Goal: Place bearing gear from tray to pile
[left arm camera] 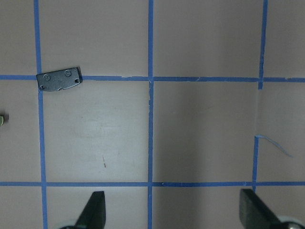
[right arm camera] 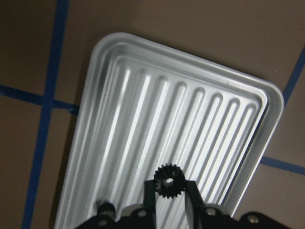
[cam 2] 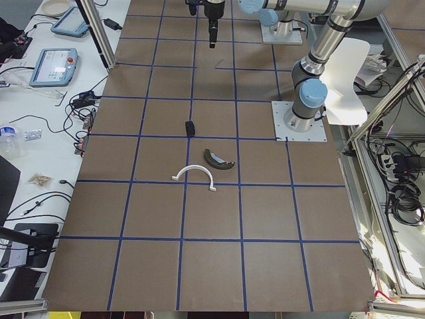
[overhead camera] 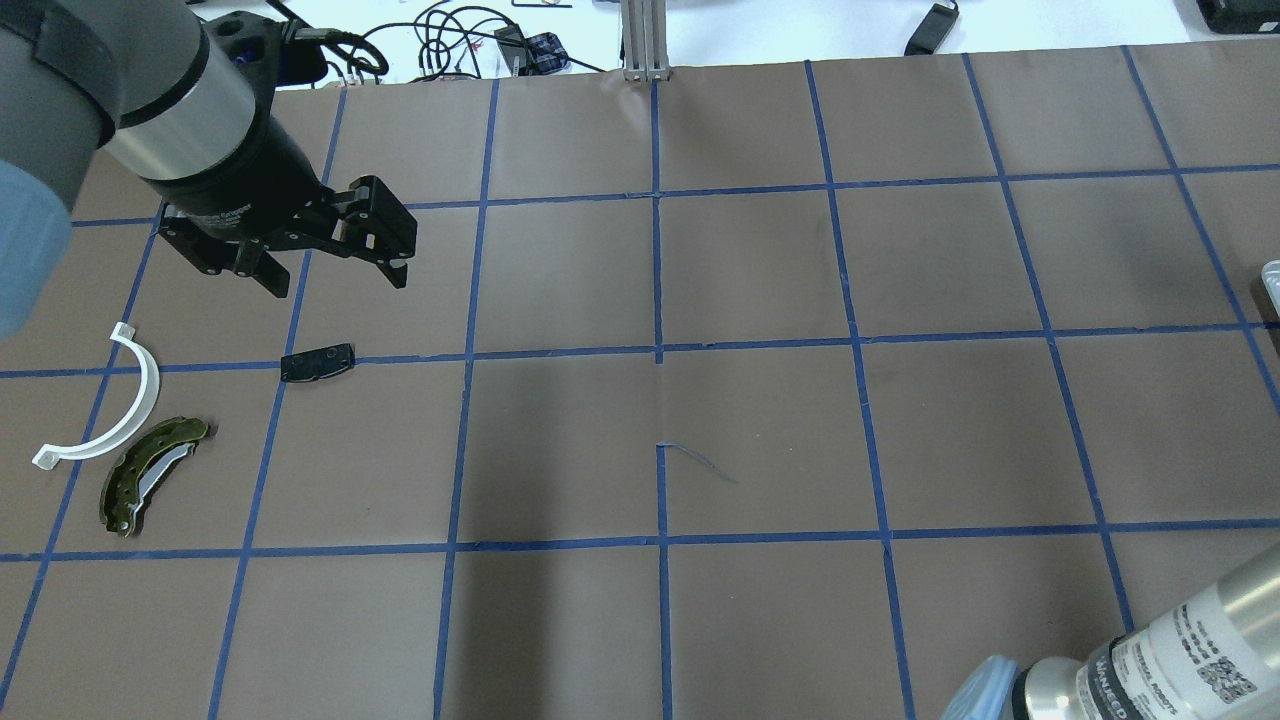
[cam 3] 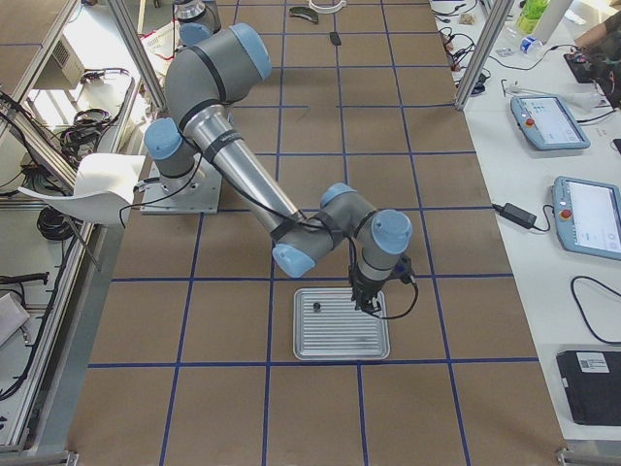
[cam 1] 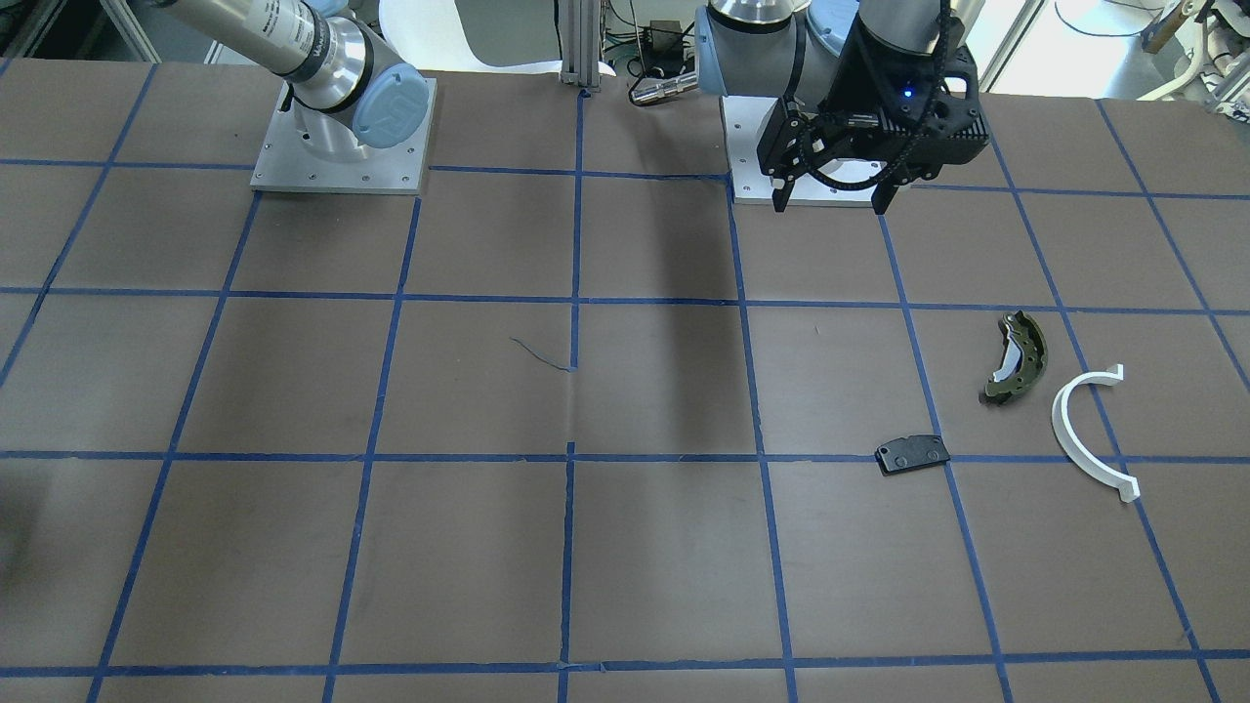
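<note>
Right pincer pinches bearing gear over tray, at table 3 o'clock end. Carry to pile at 9 o'clock not yet done. Left pincer spread, empty.

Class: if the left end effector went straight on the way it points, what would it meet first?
Likely the bare brown table, near a blue tape line. The left end effector points down at it, open, and the black pad lies off to the side.
</note>
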You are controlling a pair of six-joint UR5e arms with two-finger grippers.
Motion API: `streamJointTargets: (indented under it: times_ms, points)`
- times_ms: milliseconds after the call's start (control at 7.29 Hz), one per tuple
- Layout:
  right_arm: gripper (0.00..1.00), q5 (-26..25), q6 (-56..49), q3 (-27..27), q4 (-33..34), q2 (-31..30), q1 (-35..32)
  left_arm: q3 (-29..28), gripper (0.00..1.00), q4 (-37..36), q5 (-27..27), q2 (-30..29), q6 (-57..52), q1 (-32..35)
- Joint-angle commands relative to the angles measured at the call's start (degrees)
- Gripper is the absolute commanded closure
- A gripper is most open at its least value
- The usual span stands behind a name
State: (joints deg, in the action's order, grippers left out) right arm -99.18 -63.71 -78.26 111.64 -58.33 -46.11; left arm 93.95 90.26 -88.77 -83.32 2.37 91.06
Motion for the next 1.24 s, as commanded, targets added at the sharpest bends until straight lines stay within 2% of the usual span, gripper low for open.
streamJointTargets:
  times_ms: [0,137,275,824,961,1098]
  points:
    - [1.0,5.88,10.47,-0.4,-10.35,-6.68,-8.69,0.0,0.0,0.01,0.0,0.0,0.0,0.0]
    - [1.0,7.92,18.37,-0.75,-15.7,-8.62,-13.34,0.0,0.0,-0.08,0.0,0.0,0.0,0.0]
    - [1.0,10.73,31.06,-1.98,-17.06,-10.3,-18.78,0.0,0.0,0.01,0.0,0.0,0.0,0.0]
    - [1.0,13.39,66.77,-4.1,-15.84,-11.19,-41.01,0.0,0.0,-0.08,-0.09,0.18,0.09,0.0]
    - [1.0,13.66,75.31,-4.45,-14.53,-10.67,-46.29,0.0,0.0,0.01,-0.18,0.26,0.09,0.0]
    - [1.0,15.14,79.05,-6.1,-10.34,-10.14,-51.39,0.0,0.0,-0.08,-0.27,0.35,0.09,0.0]
